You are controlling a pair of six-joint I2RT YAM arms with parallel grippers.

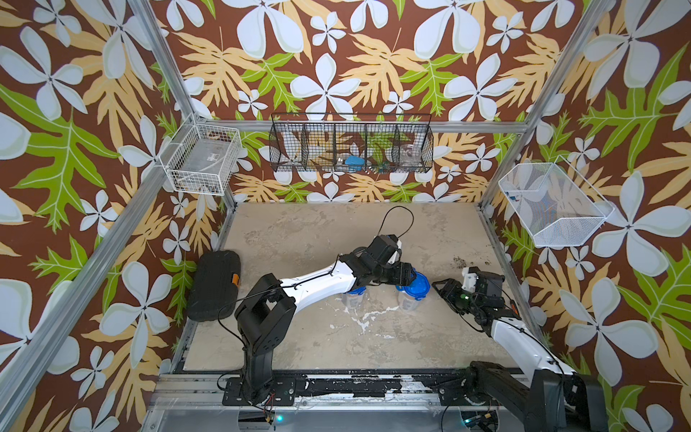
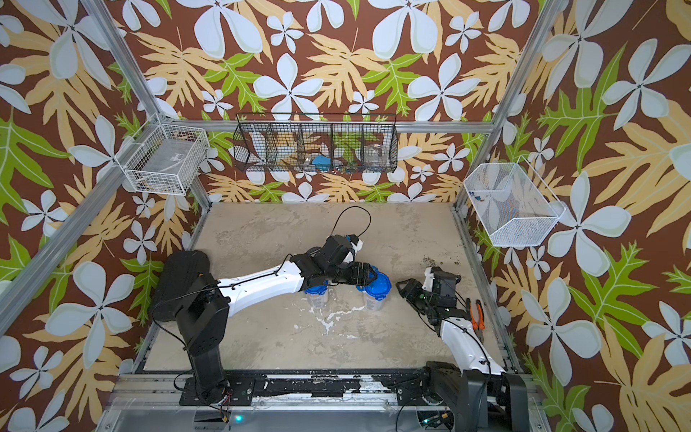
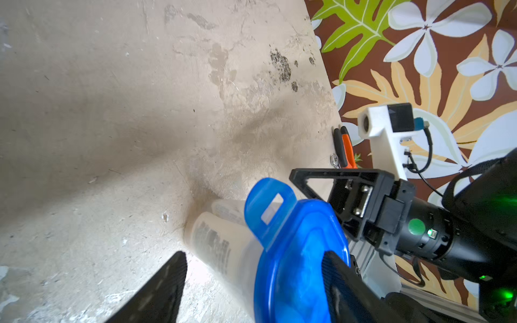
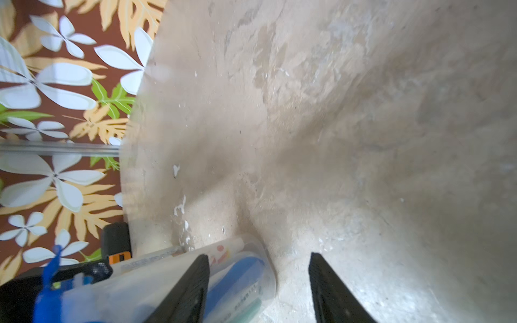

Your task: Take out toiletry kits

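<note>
Two clear jars stand mid-table, each under a blue lid: a left jar [image 1: 353, 297] and a right jar [image 1: 409, 301]. The toiletry kits sit inside them. Through the right jar's wall I see a blue toothbrush [image 4: 237, 276] and a white tube [image 4: 223, 249]. My left gripper [image 1: 411, 276] [image 3: 253, 254] hovers over the right jar's blue lid [image 3: 296, 251], jaws open astride it, one finger clear of the jar. My right gripper [image 1: 439, 290] [image 4: 258, 256] is open beside that jar's base, with the base and bare table between its fingers.
A black case [image 1: 215, 286] lies at the table's left edge. Orange-handled pliers [image 2: 476, 314] lie at the right edge, behind my right arm. On the walls hang a white wire basket [image 1: 202, 159], a black wire basket [image 1: 351, 144] and a white mesh basket [image 1: 553, 204].
</note>
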